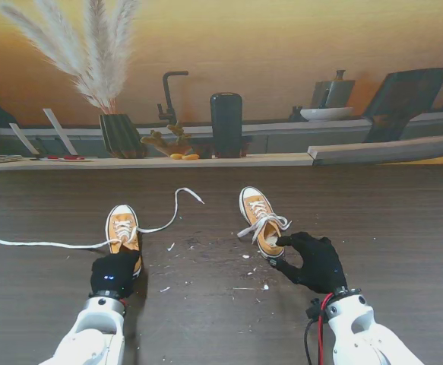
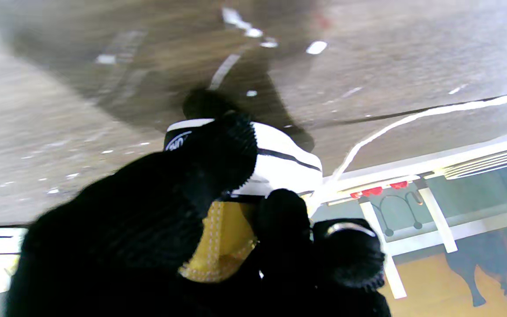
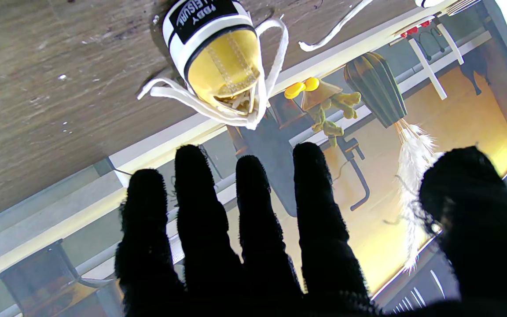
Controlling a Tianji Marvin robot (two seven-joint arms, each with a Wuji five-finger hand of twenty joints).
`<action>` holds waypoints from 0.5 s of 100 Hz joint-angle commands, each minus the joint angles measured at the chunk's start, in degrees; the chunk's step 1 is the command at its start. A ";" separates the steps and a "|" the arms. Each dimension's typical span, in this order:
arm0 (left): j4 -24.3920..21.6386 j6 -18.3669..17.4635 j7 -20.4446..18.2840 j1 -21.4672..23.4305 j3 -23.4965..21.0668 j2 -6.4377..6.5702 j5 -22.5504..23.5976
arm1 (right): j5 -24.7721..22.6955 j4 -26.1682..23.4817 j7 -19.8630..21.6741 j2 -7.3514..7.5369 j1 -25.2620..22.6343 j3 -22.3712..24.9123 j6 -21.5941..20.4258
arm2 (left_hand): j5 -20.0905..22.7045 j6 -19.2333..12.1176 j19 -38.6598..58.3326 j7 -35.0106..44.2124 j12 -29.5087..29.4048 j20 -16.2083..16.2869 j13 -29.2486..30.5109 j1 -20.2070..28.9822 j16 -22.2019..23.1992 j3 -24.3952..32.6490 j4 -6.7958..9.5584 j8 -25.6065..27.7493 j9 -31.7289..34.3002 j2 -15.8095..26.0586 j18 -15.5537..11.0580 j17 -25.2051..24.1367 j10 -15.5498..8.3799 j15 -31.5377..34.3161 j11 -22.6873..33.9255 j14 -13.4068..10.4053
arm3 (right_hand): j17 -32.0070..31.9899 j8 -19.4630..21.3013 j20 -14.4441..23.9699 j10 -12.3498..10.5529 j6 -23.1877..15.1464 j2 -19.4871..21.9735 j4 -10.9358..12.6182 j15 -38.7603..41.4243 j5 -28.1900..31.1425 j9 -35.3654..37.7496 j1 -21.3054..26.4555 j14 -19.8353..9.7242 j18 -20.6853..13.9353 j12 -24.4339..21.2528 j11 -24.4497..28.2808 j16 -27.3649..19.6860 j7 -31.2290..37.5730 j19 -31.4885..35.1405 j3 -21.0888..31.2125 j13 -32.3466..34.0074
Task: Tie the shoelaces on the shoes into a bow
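Note:
Two yellow canvas sneakers stand on the dark wooden table (image 1: 403, 228), toes pointing away from me. The left shoe (image 1: 122, 226) is untied: one white lace end (image 1: 39, 244) trails far to the left and the other lace end (image 1: 177, 205) curls out to the right. My left hand (image 1: 115, 274) is closed around that shoe's heel (image 2: 222, 237), thumb (image 2: 178, 193) on one side and fingers (image 2: 346, 251) on the other. The right shoe (image 1: 259, 219) carries bunched white laces (image 1: 264, 224) over its tongue. My right hand (image 1: 312, 260) hovers open beside its heel (image 3: 218, 57), with its fingers (image 3: 253, 220) spread and touching nothing.
Small white scraps (image 1: 245, 268) litter the table between the shoes. A raised ledge (image 1: 206, 160) runs along the far edge, holding a ribbed vase with pampas grass (image 1: 120, 135), a black canister (image 1: 226, 124), a yellow figure (image 1: 172, 142) and a white bowl (image 1: 325, 114).

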 commanded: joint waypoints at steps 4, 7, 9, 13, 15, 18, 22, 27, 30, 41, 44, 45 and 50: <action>-3.72 1.16 -1.67 1.69 2.61 -0.96 0.93 | 0.05 -0.58 0.39 -0.04 -0.61 0.26 -0.22 | 1.40 -10.11 4.53 4.98 6.32 0.81 1.20 3.04 2.56 5.81 5.06 2.00 5.62 5.67 -3.94 0.29 2.06 -0.59 10.44 -3.26 | -0.07 0.47 -0.75 1.40 0.67 0.82 1.00 0.62 1.45 1.75 -0.65 1.00 1.38 -0.31 -0.30 0.97 -0.45 0.83 1.66 1.39; -4.58 2.00 -2.00 2.00 3.55 -0.99 1.05 | 0.01 -1.04 0.42 -0.04 -1.01 0.51 -0.21 | 1.25 -9.94 4.55 4.91 6.36 0.81 1.11 3.13 2.62 5.52 5.04 2.02 5.48 5.88 -3.92 0.16 2.04 -0.65 10.34 -3.16 | -0.09 0.49 -0.79 1.49 0.66 0.85 1.01 0.66 1.49 1.77 -0.62 1.01 1.38 -0.30 -0.32 0.98 -0.48 0.85 1.70 1.49; -5.05 2.47 -1.95 2.17 4.21 -1.03 0.99 | 0.00 -1.27 0.41 -0.04 -1.22 0.64 -0.19 | 1.20 -9.87 4.55 4.89 6.38 0.81 1.07 3.19 2.63 5.40 5.03 2.03 5.45 5.93 -3.90 0.10 2.05 -0.68 10.31 -3.13 | -0.10 0.50 -0.82 1.51 0.70 0.83 1.02 0.62 1.54 1.81 -0.55 1.12 1.37 -0.30 -0.32 0.97 -0.49 0.86 1.73 1.40; -5.90 3.18 -1.80 2.44 5.45 -1.09 0.72 | -0.01 -1.61 0.36 -0.06 -1.54 0.82 -0.15 | 1.14 -9.57 4.63 4.86 6.55 0.84 0.90 3.53 2.76 4.77 4.99 2.11 5.12 6.21 -3.69 -0.15 3.87 -0.78 10.18 -2.84 | -0.08 0.54 -0.88 1.52 0.85 0.84 1.01 0.63 1.78 1.89 -0.56 1.08 1.42 -0.28 -0.31 0.96 -0.46 0.90 1.72 1.41; -6.44 3.41 -2.04 2.63 6.01 -1.08 0.71 | -0.02 -1.74 0.34 -0.07 -1.67 0.91 -0.13 | 1.04 -9.44 4.64 4.82 6.60 0.84 0.80 3.63 2.82 4.46 5.01 2.15 5.07 6.41 -3.61 -0.24 3.95 -0.86 10.12 -2.77 | -0.08 0.54 -0.91 1.51 0.83 0.84 1.01 0.64 1.76 1.96 -0.55 1.08 1.42 -0.27 -0.30 0.96 -0.50 0.92 1.72 1.44; -7.18 3.64 -2.34 2.92 6.85 -1.06 0.71 | -0.03 -1.90 0.30 -0.08 -1.83 1.00 -0.12 | 0.94 -9.37 4.64 4.78 6.60 0.83 0.72 3.63 2.84 4.28 5.01 2.17 4.96 6.51 -3.59 -0.28 3.86 -0.91 10.04 -2.76 | -0.14 0.55 -0.96 1.55 0.95 0.87 1.01 0.62 1.81 2.00 -0.54 1.16 1.41 -0.26 -0.31 0.95 -0.53 0.92 1.75 1.40; -7.94 3.93 -2.30 3.16 8.07 -1.07 0.39 | -0.05 -2.04 0.21 -0.10 -2.00 1.10 -0.11 | 0.84 -9.16 4.57 4.73 6.60 0.82 0.63 3.82 2.86 4.12 4.98 2.19 4.90 6.58 -3.57 -0.44 3.72 -0.97 9.99 -2.71 | -0.11 0.56 -1.02 1.55 1.02 0.80 1.00 0.63 1.88 2.03 -0.57 1.20 1.44 -0.26 -0.34 0.95 -0.58 0.97 1.76 1.42; -8.76 4.15 -1.98 3.44 9.54 -1.08 -0.04 | -0.09 -2.16 0.04 -0.13 -2.14 1.16 -0.05 | 0.80 -9.08 4.55 4.72 6.58 0.81 0.61 3.91 2.89 3.93 4.91 2.22 4.95 6.66 -3.53 -0.49 3.60 -1.00 9.96 -2.69 | -0.13 0.59 -1.11 1.63 1.21 0.73 1.01 0.65 2.02 2.11 -0.52 1.24 1.51 -0.25 -0.35 0.94 -0.63 1.01 1.84 1.46; -9.28 4.07 -1.74 3.66 10.29 -1.08 -0.33 | -0.10 -2.21 -0.05 -0.14 -2.22 1.20 -0.01 | 0.77 -9.02 4.55 4.71 6.58 0.82 0.61 3.94 2.91 3.81 4.85 2.23 4.95 6.68 -3.52 -0.49 3.58 -1.01 9.94 -2.69 | -0.14 0.60 -1.17 1.64 1.26 0.77 1.01 0.64 2.11 2.10 -0.53 1.31 1.50 -0.25 -0.38 0.93 -0.68 1.04 1.87 1.45; -11.36 3.67 -1.26 4.72 12.72 -1.03 -1.41 | -0.04 -2.40 -0.19 -0.18 -2.44 1.34 0.02 | 0.61 -8.74 4.43 4.64 6.54 0.80 0.52 4.10 2.92 3.36 4.57 2.28 4.85 6.92 -3.33 -0.70 3.54 -1.17 9.81 -2.50 | -0.15 0.64 -1.33 1.70 1.48 0.72 1.00 0.65 2.33 2.19 -0.58 1.35 1.45 -0.22 -0.36 0.91 -0.79 1.13 1.93 1.46; -11.91 3.44 -1.13 5.08 13.27 -1.00 -1.67 | -0.04 -2.44 -0.25 -0.19 -2.50 1.37 0.03 | 0.59 -8.68 4.42 4.62 6.54 0.80 0.52 4.13 2.93 3.27 4.52 2.29 4.83 6.92 -3.30 -0.72 3.53 -1.19 9.78 -2.49 | -0.19 0.65 -1.37 1.79 1.55 0.74 1.00 0.66 2.36 2.19 -0.57 1.36 1.48 -0.22 -0.37 0.91 -0.82 1.13 1.96 1.47; -12.08 3.34 -1.07 5.20 13.44 -0.99 -1.77 | -0.04 -2.45 -0.28 -0.20 -2.51 1.38 0.03 | 0.59 -8.66 4.41 4.62 6.54 0.80 0.52 4.13 2.93 3.24 4.51 2.29 4.83 6.91 -3.29 -0.72 3.53 -1.19 9.77 -2.49 | -0.21 0.65 -1.38 1.76 1.56 0.76 1.01 0.66 2.34 2.21 -0.55 1.36 1.50 -0.22 -0.37 0.91 -0.84 1.13 1.98 1.48; -13.09 2.74 -0.88 5.88 14.20 -0.94 -2.31 | -0.03 -2.48 -0.44 -0.23 -2.56 1.43 0.00 | 0.53 -8.55 4.40 4.59 6.55 0.81 0.49 4.19 2.93 3.13 4.44 2.30 4.83 6.97 -3.26 -0.72 3.53 -1.26 9.75 -2.44 | -0.21 0.66 -1.44 1.81 1.67 0.80 1.01 0.63 2.39 2.22 -0.54 1.41 1.54 -0.23 -0.39 0.89 -0.90 1.17 2.01 1.40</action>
